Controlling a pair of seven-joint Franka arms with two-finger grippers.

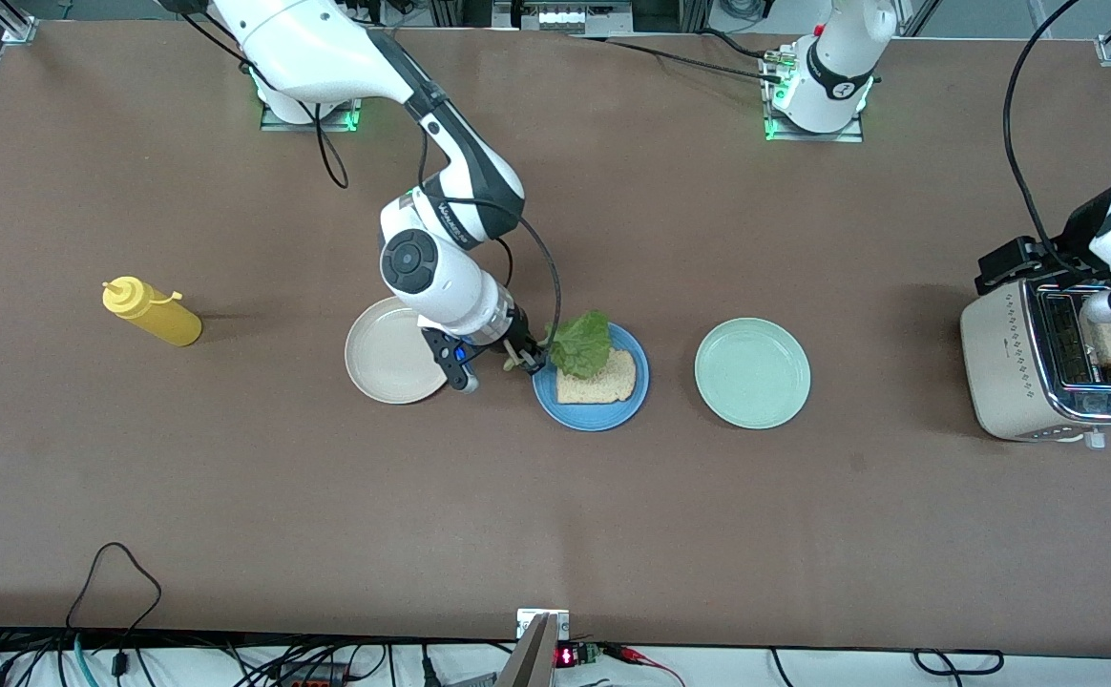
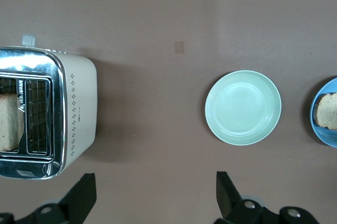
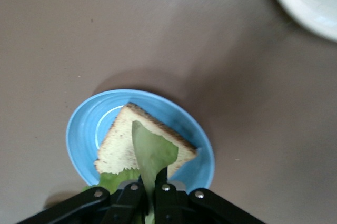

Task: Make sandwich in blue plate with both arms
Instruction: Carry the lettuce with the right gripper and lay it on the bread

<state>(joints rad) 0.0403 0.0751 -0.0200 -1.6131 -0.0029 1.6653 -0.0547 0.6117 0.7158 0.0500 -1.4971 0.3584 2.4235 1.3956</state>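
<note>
**Lettuce going onto the first slice**

Bread slice lies flat in the blue plate, which sits nearest the front camera of the three plates, between the cream plate and the mint-green plate. Over the plate's rim hangs the right gripper, fingers pinched together on the stem end of the lettuce leaf; the leaf droops across the bread. It looks light, limp and easily torn, so a grip at the thick stem is the safest hold.

At the left arm's end of the table, the left gripper hovers beside the toaster, fingers spread wide and empty. A second bread slice stands in a slot; stiff but crumbly, it wants gentle pressure across its flat faces.

A yellow mustard bottle stands toward the right arm's end.
</note>
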